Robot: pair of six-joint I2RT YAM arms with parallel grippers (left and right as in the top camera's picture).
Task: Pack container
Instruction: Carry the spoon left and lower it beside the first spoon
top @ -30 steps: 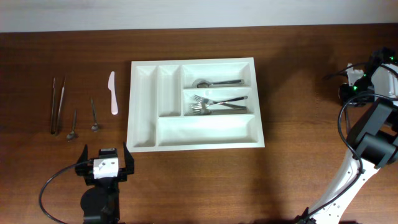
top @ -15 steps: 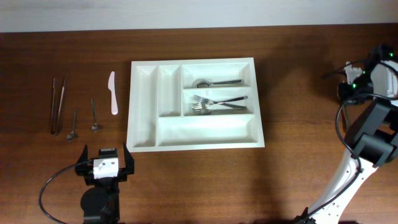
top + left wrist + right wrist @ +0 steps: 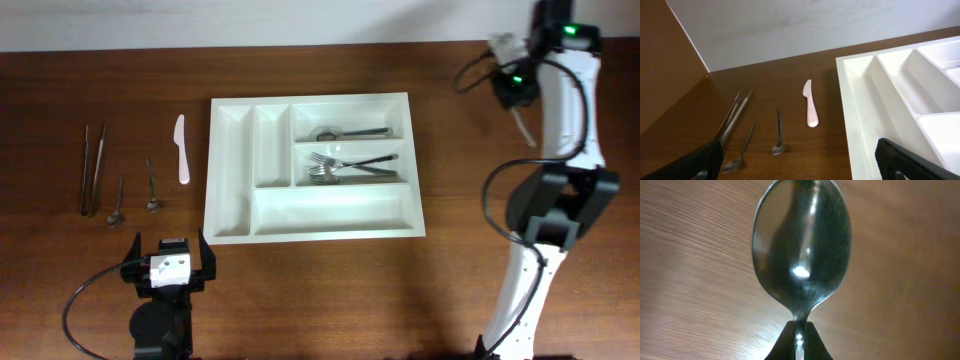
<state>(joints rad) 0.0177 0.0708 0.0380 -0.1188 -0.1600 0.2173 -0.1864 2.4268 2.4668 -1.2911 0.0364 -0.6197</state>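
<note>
Spoon (image 3: pixel 800 245) clamped in right claw (image 3: pixel 799 342); I am watching it swinging far-right, container (image 3: pixel 415 170) next; left claw (image 3: pixel 168 245) gaping, empty.

Dark wooden table (image 3: pixel 320 300) — white wall (image 3: pixel 815 25) behind

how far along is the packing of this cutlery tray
Done: a spoon and forks lie in two of the container's long compartments. In hand: the right gripper is shut on a large spoon, off to the container's right. To go: the white knife, two small spoons and tongs lie on the table near the open left gripper; three compartments are bare.
</note>
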